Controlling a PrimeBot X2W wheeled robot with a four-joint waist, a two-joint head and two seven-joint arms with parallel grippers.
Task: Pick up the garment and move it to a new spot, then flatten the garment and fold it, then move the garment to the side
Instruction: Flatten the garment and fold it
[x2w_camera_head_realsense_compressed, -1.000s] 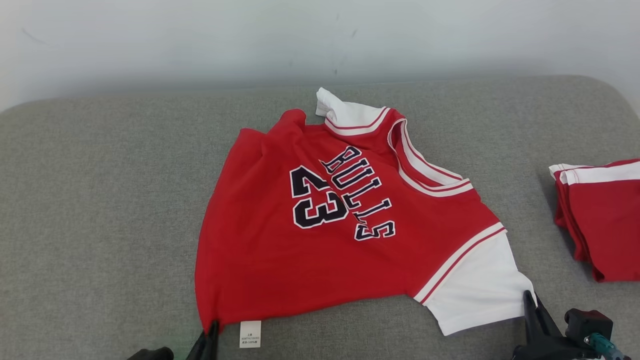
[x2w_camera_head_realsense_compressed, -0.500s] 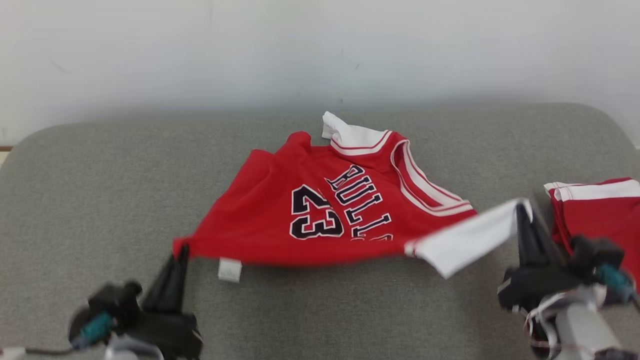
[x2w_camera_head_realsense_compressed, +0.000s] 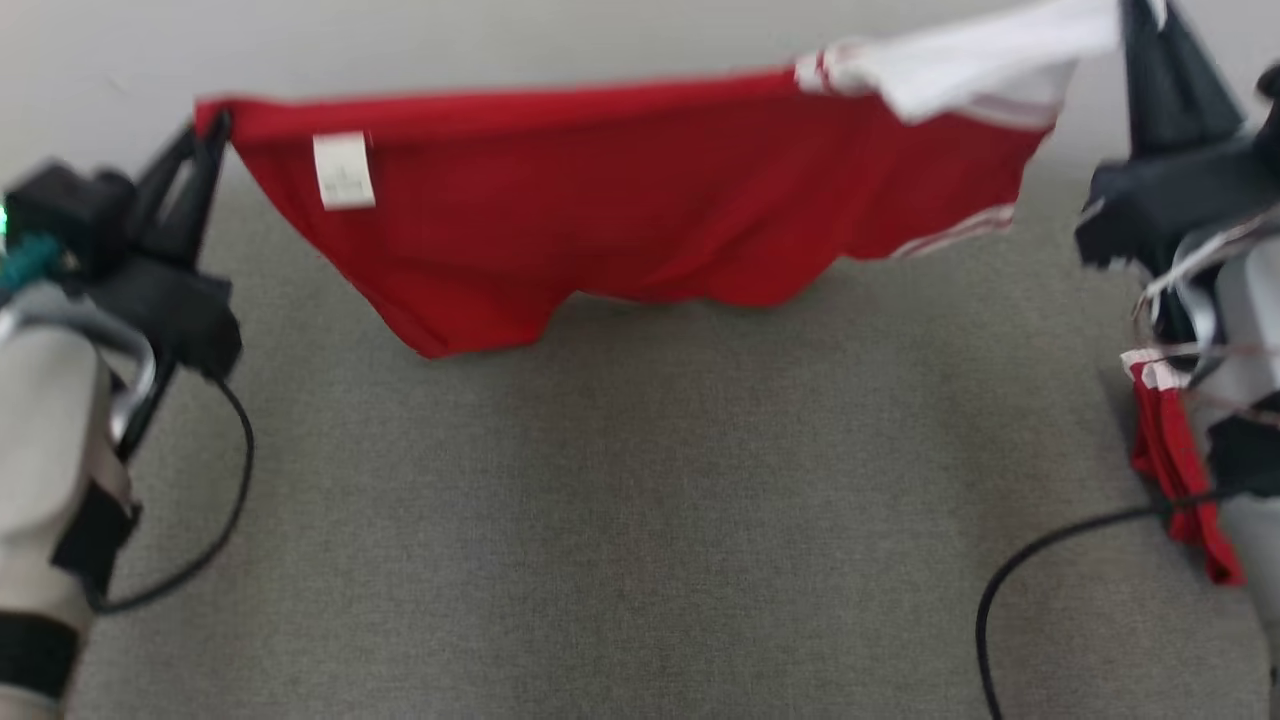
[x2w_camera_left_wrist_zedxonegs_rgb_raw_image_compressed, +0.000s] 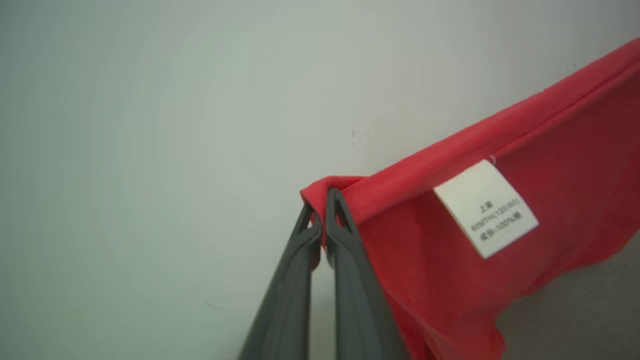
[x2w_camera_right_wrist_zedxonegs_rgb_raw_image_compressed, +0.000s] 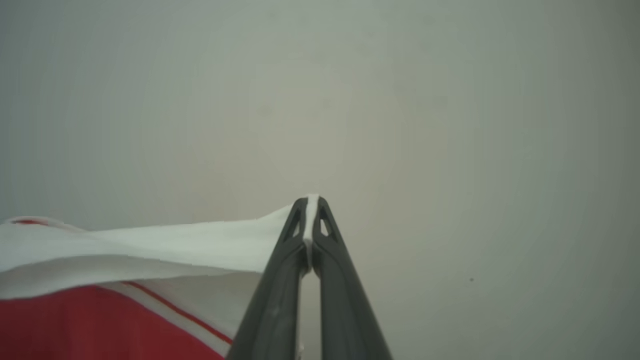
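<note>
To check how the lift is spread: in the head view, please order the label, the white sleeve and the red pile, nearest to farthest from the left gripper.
1. Label: on the garment, right beside the left gripper.
2. White sleeve: at its far right end.
3. Red pile: low on the grey surface, at the right edge.
</note>
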